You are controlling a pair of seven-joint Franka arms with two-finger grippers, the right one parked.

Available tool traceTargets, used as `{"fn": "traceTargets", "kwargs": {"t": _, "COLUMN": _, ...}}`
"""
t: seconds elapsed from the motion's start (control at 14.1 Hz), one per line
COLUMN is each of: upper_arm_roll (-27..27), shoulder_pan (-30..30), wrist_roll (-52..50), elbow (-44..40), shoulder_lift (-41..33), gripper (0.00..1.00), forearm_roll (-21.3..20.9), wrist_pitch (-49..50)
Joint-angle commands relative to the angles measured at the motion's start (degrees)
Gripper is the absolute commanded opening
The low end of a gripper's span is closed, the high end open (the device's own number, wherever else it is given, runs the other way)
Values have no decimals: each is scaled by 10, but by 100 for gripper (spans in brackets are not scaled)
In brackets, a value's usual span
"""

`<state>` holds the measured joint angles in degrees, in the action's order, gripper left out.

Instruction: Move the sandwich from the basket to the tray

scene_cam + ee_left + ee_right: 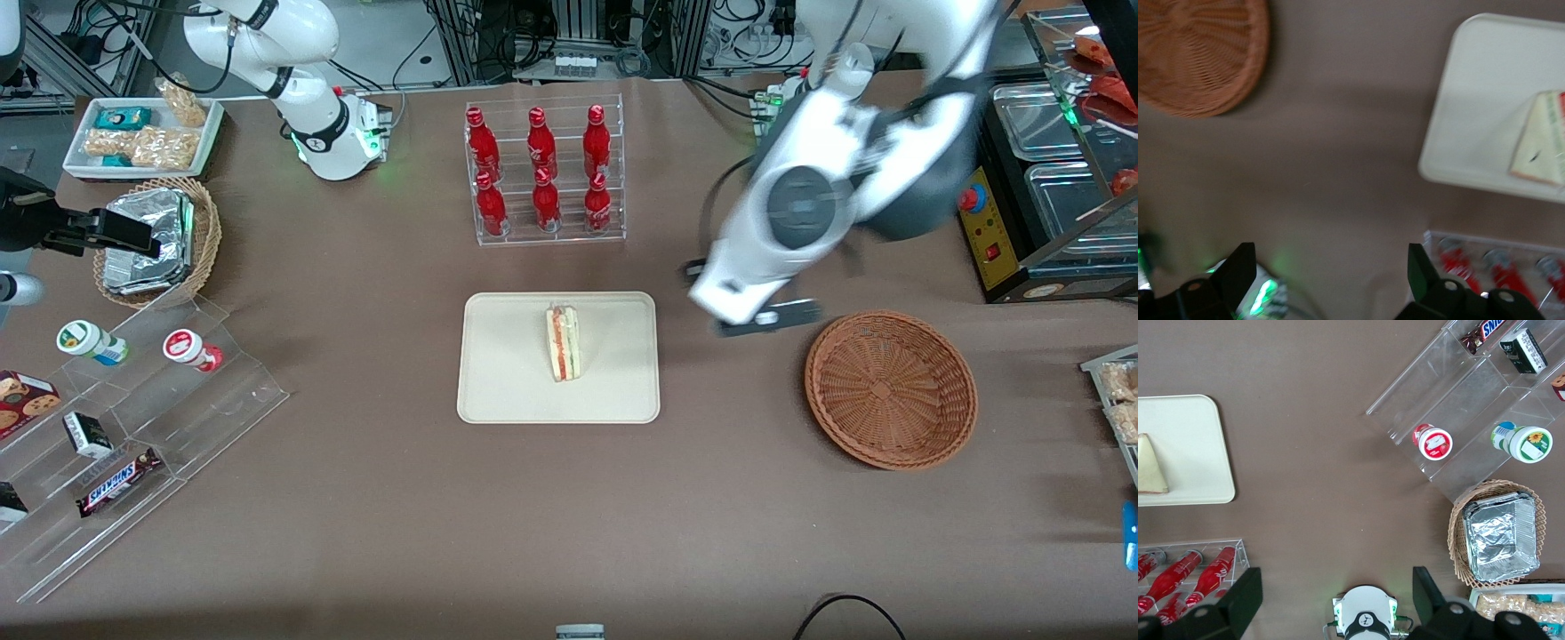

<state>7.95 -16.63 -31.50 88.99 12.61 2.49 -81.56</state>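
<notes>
The sandwich (563, 343), a pale wedge with red and green filling, lies on the cream tray (507, 373) in the middle of the table; it also shows as the sandwich (1542, 141) on the tray (1471, 100) in the left wrist view. The reddish-brown wicker basket (891, 388) (1198, 53) stands with nothing in it toward the working arm's end. My gripper (766, 317) hangs above the bare cloth between tray and basket. It is open, with nothing between its fingers (1238, 273).
A clear rack of red bottles (544, 174) stands farther from the front camera than the tray. Clear stepped shelves with snacks (124, 427), a tan basket of foil packets (156, 240) and a white snack tray (142, 133) lie toward the parked arm's end. Metal trays (1058, 169) border the working arm's end.
</notes>
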Motion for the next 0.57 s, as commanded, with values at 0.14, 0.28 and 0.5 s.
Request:
{"fn": "traceTargets", "kwargs": {"t": 0.14, "upper_arm_roll": 7, "shoulder_pan": 174, "wrist_roll": 186, "elbow": 1, "shoulder_lift": -74, "gripper": 100, "forearm_roll": 1, "wrist_pitch": 79}}
{"fn": "traceTargets", "kwargs": {"t": 0.28, "upper_arm_roll": 7, "shoulder_pan": 204, "wrist_roll": 203, "elbow": -30, "shoulder_lift": -76, "gripper": 100, "forearm_roll": -37, "wrist_pitch": 116}}
{"fn": "traceTargets", "kwargs": {"t": 0.5, "upper_arm_roll": 11, "shoulder_pan": 201, "wrist_roll": 198, "elbow": -108, "shoulder_lift": -69, "gripper": 100, "forearm_roll": -81, "wrist_pitch": 179}}
